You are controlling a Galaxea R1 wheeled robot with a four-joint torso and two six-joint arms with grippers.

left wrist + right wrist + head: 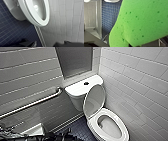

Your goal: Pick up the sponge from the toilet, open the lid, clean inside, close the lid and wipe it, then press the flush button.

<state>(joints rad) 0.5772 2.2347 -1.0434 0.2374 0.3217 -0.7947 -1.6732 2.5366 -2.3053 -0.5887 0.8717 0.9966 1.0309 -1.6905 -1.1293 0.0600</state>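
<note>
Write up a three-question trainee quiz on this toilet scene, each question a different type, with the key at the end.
1. True or false: the lid stands raised, leaving the bowl open.
2. The flush button sits on: A the tank top; B the wall tiles; C the seat.
3. Fill in: the sponge close before the right wrist camera is ___ in colour.
Key: 1 true; 2 A; 3 green.
</note>
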